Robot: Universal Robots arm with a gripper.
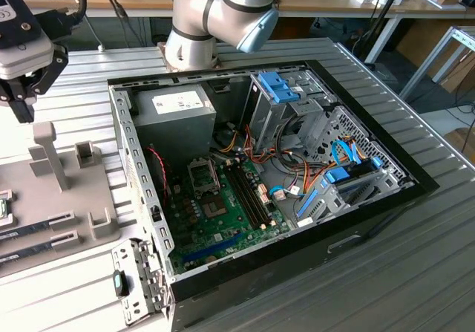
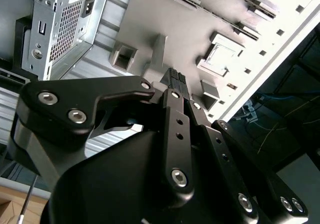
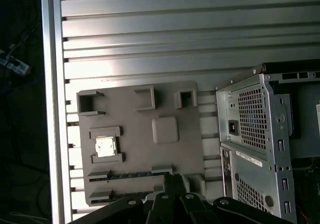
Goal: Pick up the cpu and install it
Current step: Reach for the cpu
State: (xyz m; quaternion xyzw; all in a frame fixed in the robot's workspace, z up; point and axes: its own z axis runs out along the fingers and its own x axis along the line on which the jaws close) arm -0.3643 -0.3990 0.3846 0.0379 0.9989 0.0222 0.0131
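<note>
The cpu [image 3: 105, 146], a small silvery square chip, lies flat in a raised holder on the grey fixture plate [image 3: 140, 124]; the second wrist view has the cpu [image 2: 222, 53] there too. My gripper [image 1: 24, 105] hangs above that plate at the exterior view's far left. Its black fingertips [image 2: 175, 81] are pressed together with nothing between them. In the first wrist view the gripper [image 3: 172, 180] is over the plate's edge by the long slots, a good way from the cpu. The open computer case [image 1: 148, 220] shows a green motherboard [image 1: 237, 217] with a square socket [image 1: 202, 174].
A grey power-supply box [image 1: 174, 113] sits in the case's back corner. Blue drive brackets [image 1: 278, 87] and coloured cables crowd the case on the exterior view's right. Upright grey posts [image 1: 48, 154] rise from the fixture plate. Dark memory sticks [image 1: 30, 229] lie in its slots. Ribbed metal tabletop [image 1: 415, 272] surrounds everything.
</note>
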